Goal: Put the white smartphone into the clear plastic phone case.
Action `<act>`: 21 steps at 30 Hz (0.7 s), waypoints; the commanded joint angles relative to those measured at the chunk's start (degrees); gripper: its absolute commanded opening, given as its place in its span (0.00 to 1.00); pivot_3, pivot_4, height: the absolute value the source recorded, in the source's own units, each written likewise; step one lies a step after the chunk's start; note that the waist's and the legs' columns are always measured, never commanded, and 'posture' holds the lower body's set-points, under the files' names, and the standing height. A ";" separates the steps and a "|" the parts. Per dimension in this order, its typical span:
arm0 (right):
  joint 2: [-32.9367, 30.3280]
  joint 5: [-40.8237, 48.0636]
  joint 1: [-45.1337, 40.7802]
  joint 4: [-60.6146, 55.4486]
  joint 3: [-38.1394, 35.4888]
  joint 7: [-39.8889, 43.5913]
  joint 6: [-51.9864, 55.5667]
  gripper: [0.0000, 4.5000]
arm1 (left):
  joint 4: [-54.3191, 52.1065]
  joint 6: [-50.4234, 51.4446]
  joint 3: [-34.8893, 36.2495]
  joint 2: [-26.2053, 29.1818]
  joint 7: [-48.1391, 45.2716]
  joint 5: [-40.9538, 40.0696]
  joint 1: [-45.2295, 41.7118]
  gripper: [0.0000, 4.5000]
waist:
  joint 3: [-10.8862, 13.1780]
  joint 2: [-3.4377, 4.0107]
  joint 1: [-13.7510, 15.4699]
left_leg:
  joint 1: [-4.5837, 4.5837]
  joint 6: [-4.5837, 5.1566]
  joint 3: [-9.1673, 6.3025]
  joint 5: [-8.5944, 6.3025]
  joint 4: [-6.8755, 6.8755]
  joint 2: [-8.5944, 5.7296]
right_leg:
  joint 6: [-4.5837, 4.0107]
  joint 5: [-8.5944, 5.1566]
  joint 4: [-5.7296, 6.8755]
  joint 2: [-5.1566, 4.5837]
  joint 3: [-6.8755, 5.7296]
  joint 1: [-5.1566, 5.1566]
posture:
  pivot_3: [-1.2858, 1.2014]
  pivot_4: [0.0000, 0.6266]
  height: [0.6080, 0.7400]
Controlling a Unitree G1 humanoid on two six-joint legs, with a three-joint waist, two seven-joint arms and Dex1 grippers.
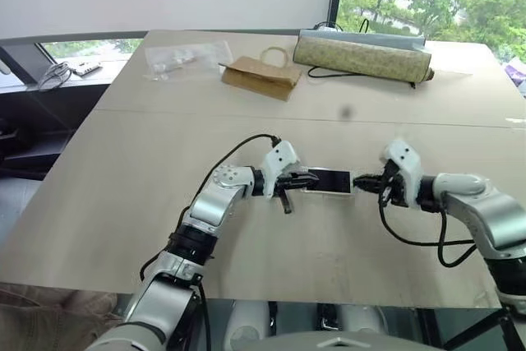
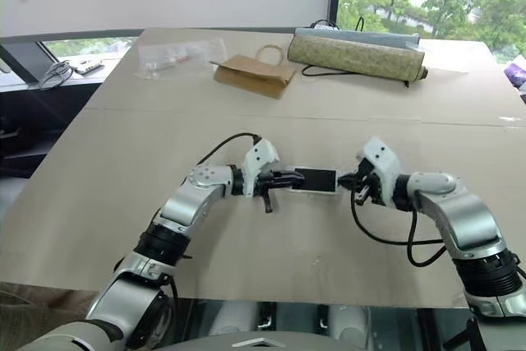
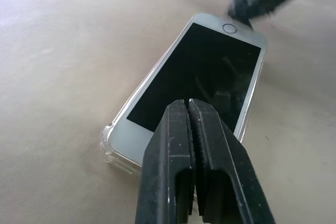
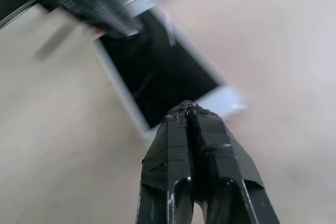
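White smartphone [image 3: 202, 72]: screen up, seated in the clear plastic phone case [image 3: 107, 148], lying on the table [image 1: 123, 203] midway between side edges, nearer the front edge. My left gripper [image 1: 306, 178]: fingers pressed together, empty, tips over the phone's one end. My right gripper [image 1: 362, 180]: likewise closed, empty, just beside its other end.

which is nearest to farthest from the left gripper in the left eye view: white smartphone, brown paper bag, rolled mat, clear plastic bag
1. white smartphone, right beside the left gripper
2. brown paper bag, far side, centre
3. rolled mat, far right; close to the paper bag's rank
4. clear plastic bag, far left
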 commanded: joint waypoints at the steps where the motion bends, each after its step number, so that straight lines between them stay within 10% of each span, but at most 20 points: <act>1: -2.11 -0.85 1.27 -3.29 -1.80 -2.02 -0.74 0.00 | -4.12 1.62 6.45 -1.10 1.30 -6.20 0.12 0.02 | 0.31 0.01 -0.01 | -0.03 0.00 0.01 0.00 -0.03 0.00 | 0.01 0.01 0.00 0.01 0.01 -0.04 | 0.52 0.24 1.00; 12: -4.61 -2.29 2.83 -5.15 1.01 -3.18 -2.51 0.00 | -7.23 4.66 7.30 9.07 -0.85 -5.94 5.11 0.02 | 0.59 0.01 0.05 | -0.56 -0.03 0.04 0.02 0.01 0.05 | 0.04 0.03 -0.01 0.48 0.06 -0.55 | 0.52 0.24 1.00; 21: -6.48 -3.51 2.24 -5.56 4.04 -1.99 -3.40 0.00 | -2.77 3.56 2.03 6.29 -0.51 -2.42 3.01 0.02 | 0.61 0.01 0.18 | -0.74 -0.01 0.01 0.02 0.21 0.01 | 0.06 0.04 0.00 0.42 0.07 -0.60 | 0.52 0.24 1.00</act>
